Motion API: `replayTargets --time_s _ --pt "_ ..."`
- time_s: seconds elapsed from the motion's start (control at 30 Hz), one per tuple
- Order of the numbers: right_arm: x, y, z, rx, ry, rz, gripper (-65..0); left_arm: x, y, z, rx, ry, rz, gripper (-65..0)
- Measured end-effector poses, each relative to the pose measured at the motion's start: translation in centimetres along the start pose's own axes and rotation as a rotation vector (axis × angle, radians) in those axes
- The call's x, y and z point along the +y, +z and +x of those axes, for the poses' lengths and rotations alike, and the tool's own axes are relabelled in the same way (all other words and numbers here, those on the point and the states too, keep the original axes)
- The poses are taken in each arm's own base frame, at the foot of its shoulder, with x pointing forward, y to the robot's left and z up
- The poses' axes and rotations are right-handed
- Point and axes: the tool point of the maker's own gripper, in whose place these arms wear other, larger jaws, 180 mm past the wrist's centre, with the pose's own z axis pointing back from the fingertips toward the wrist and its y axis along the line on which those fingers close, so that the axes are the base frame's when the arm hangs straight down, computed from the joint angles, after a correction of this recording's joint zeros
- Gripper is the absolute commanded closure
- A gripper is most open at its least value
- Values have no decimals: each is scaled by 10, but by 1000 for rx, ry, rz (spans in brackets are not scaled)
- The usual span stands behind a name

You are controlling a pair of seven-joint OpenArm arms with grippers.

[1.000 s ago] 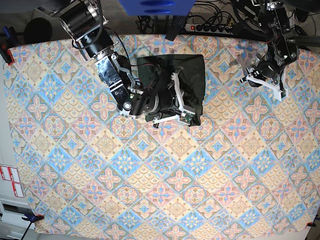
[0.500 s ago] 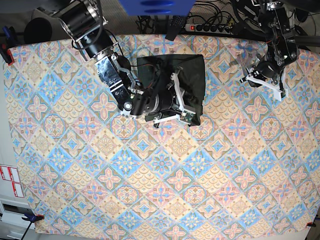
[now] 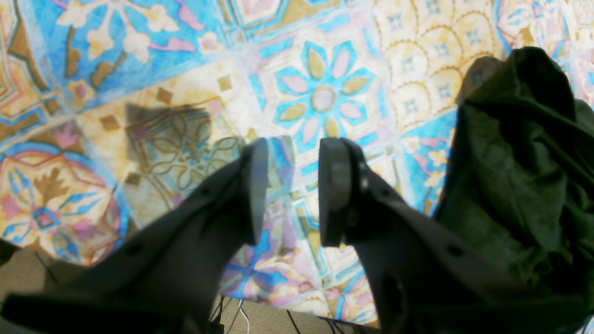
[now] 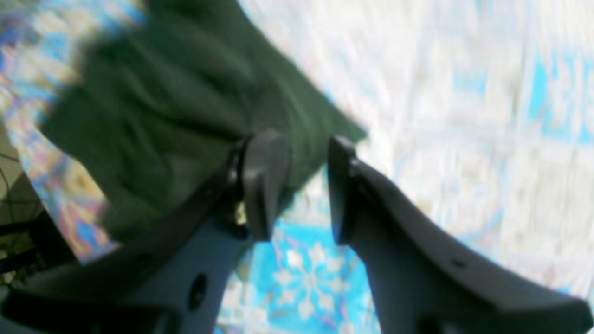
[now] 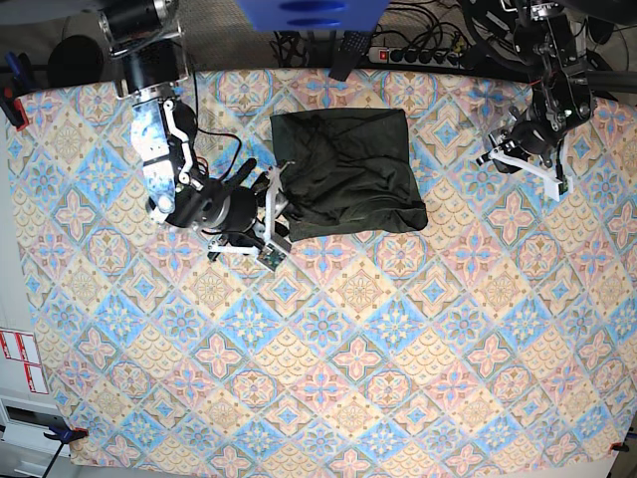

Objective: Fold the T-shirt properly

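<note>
The T-shirt [image 5: 348, 174] lies folded into a dark olive, roughly square bundle at the back middle of the patterned cloth. My right gripper [image 5: 277, 224] hovers just off the bundle's front left corner, its jaws open and empty. The right wrist view is blurred; it shows the T-shirt [image 4: 176, 102] behind and left of the open right gripper [image 4: 301, 190]. My left gripper [image 5: 537, 169] hangs at the back right, well apart from the shirt. In the left wrist view the left gripper [image 3: 292, 190] stands open over bare cloth, with the T-shirt [image 3: 519, 162] rumpled at the right.
A patterned tablecloth [image 5: 328, 378] covers the whole table. A power strip [image 5: 418, 55] and cables lie beyond the back edge. A blue object [image 5: 309, 15] hangs over the back middle. Clamps hold the cloth, one at the front left corner [image 5: 60, 431].
My right arm has pulled back to the left off the shirt and its jaws have opened. The shirt now lies uncovered. The left arm has not moved.
</note>
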Motion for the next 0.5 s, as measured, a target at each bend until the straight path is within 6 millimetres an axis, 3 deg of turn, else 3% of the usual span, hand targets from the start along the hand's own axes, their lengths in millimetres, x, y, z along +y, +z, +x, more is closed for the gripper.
replayTargets --time_s 0.17,0.37,0.5 --pt "0 0 2 -22 -9 9 -184 0 0 0 0 -1 0 -189" --pt "1 -10 -22 44 -49 27 -178 -13 -3 -5 17 -21 -32 -188" --pt "2 -13 -26 54 -62 37 -181 -11 -3 -5 17 -22 -24 -188"
